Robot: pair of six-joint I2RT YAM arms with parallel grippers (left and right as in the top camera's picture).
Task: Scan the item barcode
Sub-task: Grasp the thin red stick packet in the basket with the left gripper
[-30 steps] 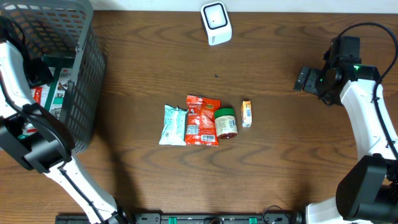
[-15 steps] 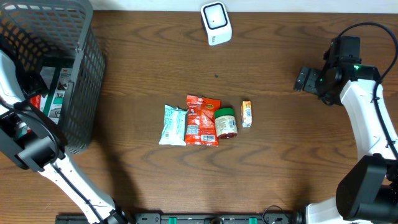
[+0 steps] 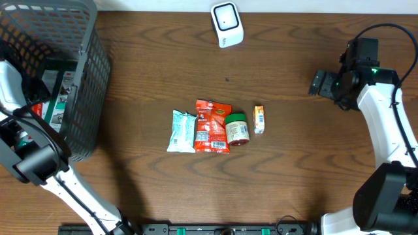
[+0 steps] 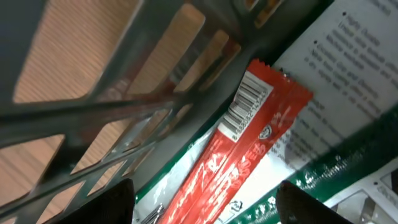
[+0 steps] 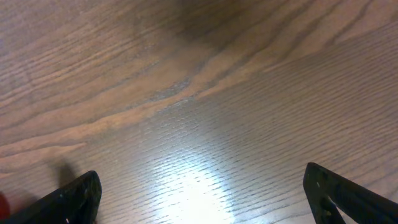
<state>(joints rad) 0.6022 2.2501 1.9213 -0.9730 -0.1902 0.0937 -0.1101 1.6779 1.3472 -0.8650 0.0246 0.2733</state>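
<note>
The jaws of the left gripper (image 4: 208,202) are spread apart and pinch nothing. It hangs inside the gray basket (image 3: 78,72), which stands at the far left of the table (image 3: 300,170). Just below its two dark fingertips (image 4: 118,199) lies a long red stick packet (image 4: 249,149). I cannot tell if the tips touch it. The packet lies slanted, and its white end with the barcode (image 4: 249,102) faces up. Under it are white and green packs (image 4: 348,81) with small print. The gray bars of the basket cross the top left of the wrist view, and light wood shows through the gaps.

The jaws of the right gripper (image 5: 208,199) are spread as wide as they go. They hold nothing and hang over bare wood. From above, this gripper (image 3: 323,83) is on the right side, well apart from everything else.

The table is dark brown wood with wavy lines in it. A bright spot of light shines on the wood under the right gripper. A thin pale strip (image 3: 313,5) runs along the far edge.

A white scanner (image 3: 226,24) sits at the far edge, near the middle. In the middle of the table four things lie in a row, close side by side: a pale blue packet (image 3: 181,130), a red bag (image 3: 213,126), a jar with a green lid (image 3: 236,128) and a small orange box (image 3: 258,119).
</note>
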